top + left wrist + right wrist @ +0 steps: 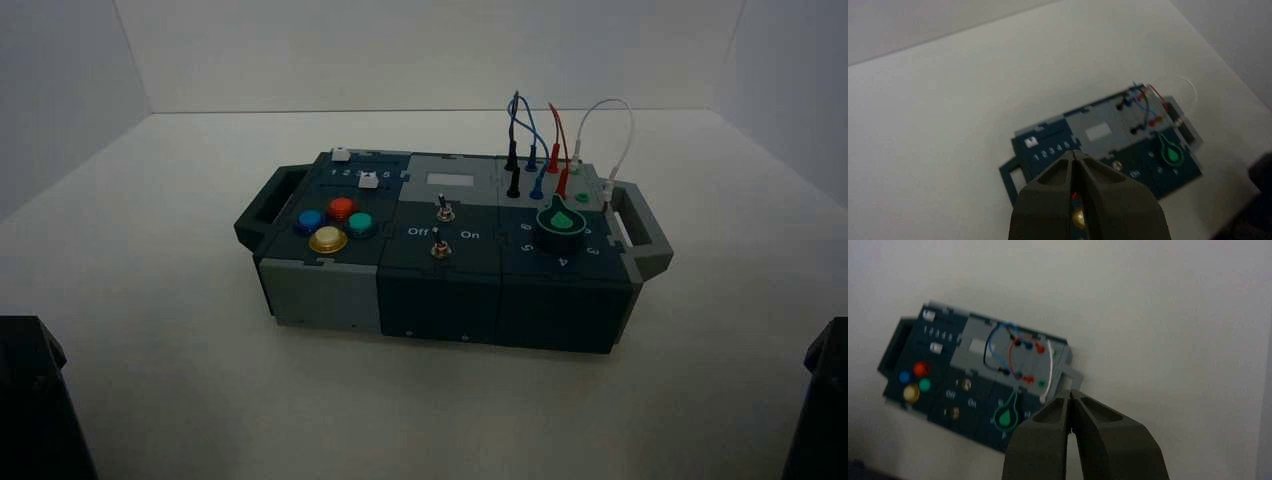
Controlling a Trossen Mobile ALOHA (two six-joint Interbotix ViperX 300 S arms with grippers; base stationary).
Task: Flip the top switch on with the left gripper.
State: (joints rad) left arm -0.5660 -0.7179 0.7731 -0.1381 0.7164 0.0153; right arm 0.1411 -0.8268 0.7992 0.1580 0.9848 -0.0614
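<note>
My left gripper (pixel 1075 156) is pressed together, far above the box (pixel 440 300). Only the high view shows the top switch (pixel 444 210) clearly.

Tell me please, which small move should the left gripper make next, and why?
Probably advance the left gripper, its fingers closed to a point, toward the top switch. It hangs far from the box, and the switch is untouched. The right gripper waits off the box too.
</note>
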